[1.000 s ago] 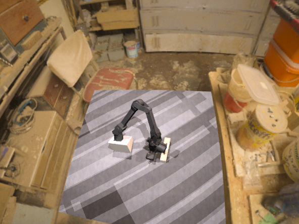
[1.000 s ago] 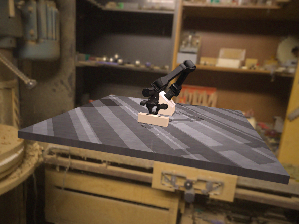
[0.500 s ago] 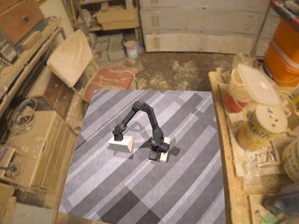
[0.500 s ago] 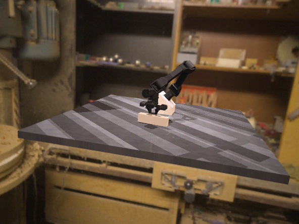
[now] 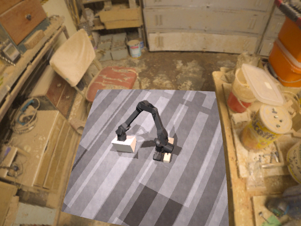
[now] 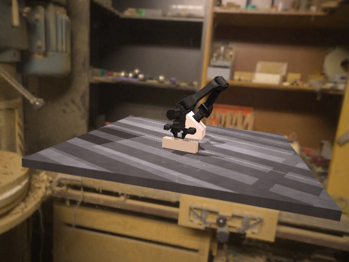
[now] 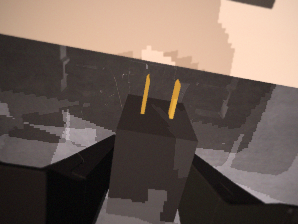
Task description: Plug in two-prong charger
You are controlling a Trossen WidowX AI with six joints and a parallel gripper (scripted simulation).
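The charger [image 7: 151, 150] is a dark grey block with two thin golden prongs, both in full view in the wrist view. My gripper [image 7: 147, 147] [image 6: 179, 136] is shut on it, one finger at each side. The pale power strip [image 5: 167, 158] [image 6: 179, 144] [image 7: 125, 30] lies just below the gripper in the exterior view, partly covered by the arm in the top view. In the wrist view its edge runs slanting beyond the prong tips, and a dark slot shows at the top right. The prongs appear outside the strip; their exact height above it cannot be told.
The arm's base stands on a white and pale block [image 5: 124, 144] [image 6: 200, 131], left of the strip in the top view and behind it in the exterior view. The striped table top [image 5: 112, 183] [image 6: 141, 165] carries both. Shadows of the arm fall around the strip.
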